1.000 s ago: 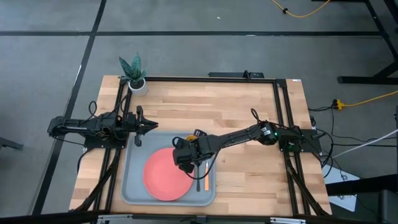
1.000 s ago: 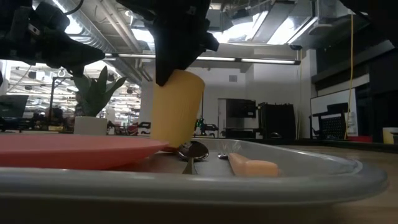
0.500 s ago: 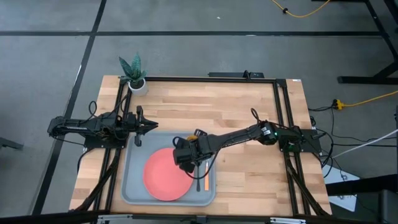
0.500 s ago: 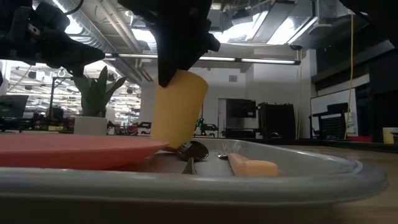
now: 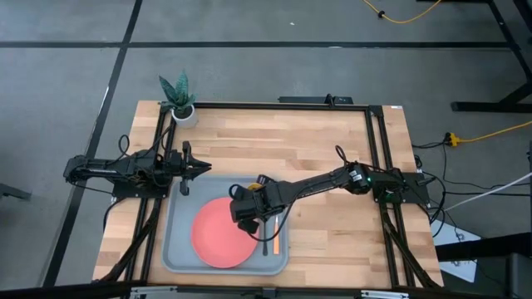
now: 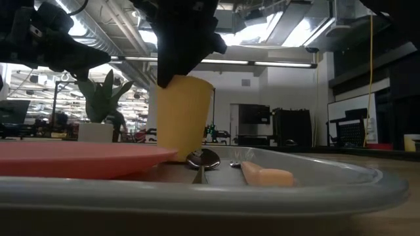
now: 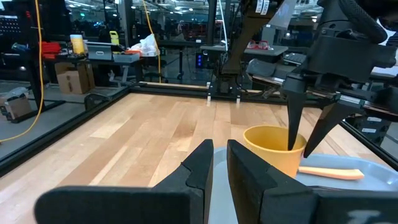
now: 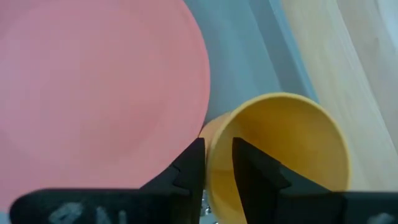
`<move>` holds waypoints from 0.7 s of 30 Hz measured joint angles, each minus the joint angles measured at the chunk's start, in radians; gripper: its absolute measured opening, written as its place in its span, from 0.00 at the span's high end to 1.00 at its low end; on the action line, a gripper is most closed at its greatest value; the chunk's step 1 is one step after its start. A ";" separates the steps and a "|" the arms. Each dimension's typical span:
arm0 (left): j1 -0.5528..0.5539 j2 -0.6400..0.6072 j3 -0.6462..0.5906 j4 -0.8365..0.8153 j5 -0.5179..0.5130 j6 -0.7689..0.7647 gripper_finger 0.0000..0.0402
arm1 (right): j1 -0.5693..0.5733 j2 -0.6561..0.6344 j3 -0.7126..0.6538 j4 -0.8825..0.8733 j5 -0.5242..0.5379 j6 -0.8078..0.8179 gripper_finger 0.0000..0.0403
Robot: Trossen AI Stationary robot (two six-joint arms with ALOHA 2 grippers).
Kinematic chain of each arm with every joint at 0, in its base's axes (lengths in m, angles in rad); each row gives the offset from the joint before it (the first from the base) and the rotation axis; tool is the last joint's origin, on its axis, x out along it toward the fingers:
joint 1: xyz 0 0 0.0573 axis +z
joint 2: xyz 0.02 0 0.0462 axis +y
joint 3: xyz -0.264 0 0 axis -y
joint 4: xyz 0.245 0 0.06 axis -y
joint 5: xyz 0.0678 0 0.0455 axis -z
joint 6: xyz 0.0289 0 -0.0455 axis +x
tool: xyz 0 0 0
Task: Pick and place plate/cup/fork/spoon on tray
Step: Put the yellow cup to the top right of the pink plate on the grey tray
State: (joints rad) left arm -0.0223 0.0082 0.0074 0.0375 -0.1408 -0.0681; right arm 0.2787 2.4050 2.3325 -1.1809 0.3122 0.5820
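Right wrist view: right end effector [image 8: 217, 165] straddles cup [image 8: 292, 149] rim, nr plate [image 8: 93, 99].

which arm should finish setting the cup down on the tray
Right. The right gripper already straddles the rim of the cup, upright over the tray beside the plate. The left gripper waits at the tray's far edge, holding nothing.

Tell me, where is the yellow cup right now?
The cup stands upright on the tray, just beside the plate and near the spoon, with the right gripper straddling its rim.
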 joint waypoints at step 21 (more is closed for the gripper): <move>0.000 0.000 0.000 0.000 0.000 0.000 0.90 | 0.025 -0.052 0.024 0.007 0.000 0.069 0.79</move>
State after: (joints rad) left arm -0.0221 0.0080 0.0074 0.0372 -0.1406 -0.0681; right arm 0.3034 2.3530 2.3562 -1.1735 0.3121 0.6507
